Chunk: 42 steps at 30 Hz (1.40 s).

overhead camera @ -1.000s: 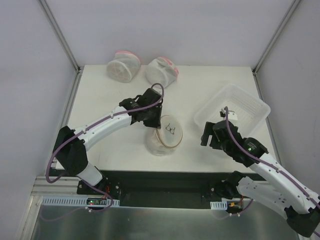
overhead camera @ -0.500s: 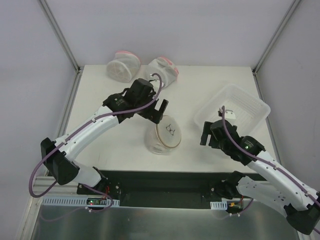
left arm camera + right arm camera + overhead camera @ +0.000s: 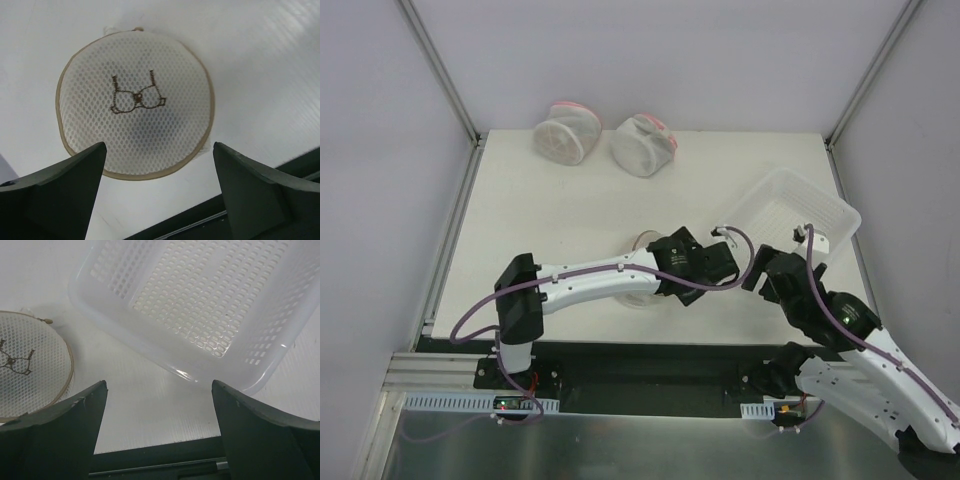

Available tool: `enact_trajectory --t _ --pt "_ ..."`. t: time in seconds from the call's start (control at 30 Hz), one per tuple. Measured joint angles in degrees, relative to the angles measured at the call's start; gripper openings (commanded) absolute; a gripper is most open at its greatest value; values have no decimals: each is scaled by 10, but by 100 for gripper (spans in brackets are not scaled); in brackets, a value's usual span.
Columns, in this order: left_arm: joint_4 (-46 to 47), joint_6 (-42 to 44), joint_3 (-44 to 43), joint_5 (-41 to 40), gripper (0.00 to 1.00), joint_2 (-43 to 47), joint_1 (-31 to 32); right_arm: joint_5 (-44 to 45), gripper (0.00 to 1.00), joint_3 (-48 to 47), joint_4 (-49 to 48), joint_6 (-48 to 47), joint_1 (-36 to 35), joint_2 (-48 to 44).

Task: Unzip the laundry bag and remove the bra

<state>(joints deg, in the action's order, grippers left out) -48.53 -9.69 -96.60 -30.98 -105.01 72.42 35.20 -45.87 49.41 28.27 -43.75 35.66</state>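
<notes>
The laundry bag (image 3: 135, 100) lies on the table with its round mesh face up, tan rim around it and the bra symbol in the middle. A small zip pull (image 3: 138, 28) sits at its far edge. My left gripper (image 3: 159, 146) hovers open over the bag's near rim, touching nothing. From the top view the left arm covers most of the laundry bag (image 3: 640, 298), with the left gripper (image 3: 705, 265) at its right side. My right gripper (image 3: 159, 385) is open over bare table, between the laundry bag (image 3: 30, 365) and the tray. The bra is hidden.
A white perforated plastic tray (image 3: 825, 215) stands at the right, its near corner close to the right gripper (image 3: 765, 272). Two white mesh pouches with pink trim (image 3: 565, 130) (image 3: 645, 143) lie at the back. The table's black front edge (image 3: 160, 460) is just below both grippers.
The left gripper has opened and let go at the bag's far side, then the arm swung forward and right across the bag. The right arm has shifted slightly right.
</notes>
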Motion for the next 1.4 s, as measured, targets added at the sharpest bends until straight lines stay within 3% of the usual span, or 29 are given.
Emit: enact_trajectory --t 0.17,0.3,0.4,0.63,0.77,0.93,1.0,1.07,1.1,1.13,1.27,1.4 --pt "-49 -69 9 -69 81 -17 -17 27 89 7 37 23 0 -46" --pt "-98 -188 7 -100 81 -9 -24 35 89 9 52 31 0 -53" --pt "-120 -287 16 -103 71 13 -23 35 89 9 53 33 0 -47" --pt "-145 -508 117 -57 75 121 -83 28 89 9 44 32 0 -14" --pt "-116 -545 141 -19 70 125 -122 18 89 9 33 30 0 -7" --pt "-51 -555 164 39 66 125 -126 0 89 24 18 30 0 0" --pt "-23 -555 175 63 58 125 -129 -5 89 29 17 30 0 2" --pt "4 -557 191 84 42 125 -134 -9 89 30 17 30 0 3" --pt "17 -558 199 93 14 125 -138 -10 89 30 16 29 0 3" --pt "25 -559 206 100 0 125 -141 -10 89 30 15 28 0 3" --pt "55 -536 226 127 0 125 -162 -17 88 30 7 20 0 6" --pt "94 -443 235 156 0 157 -198 -68 95 30 -27 -24 0 15"
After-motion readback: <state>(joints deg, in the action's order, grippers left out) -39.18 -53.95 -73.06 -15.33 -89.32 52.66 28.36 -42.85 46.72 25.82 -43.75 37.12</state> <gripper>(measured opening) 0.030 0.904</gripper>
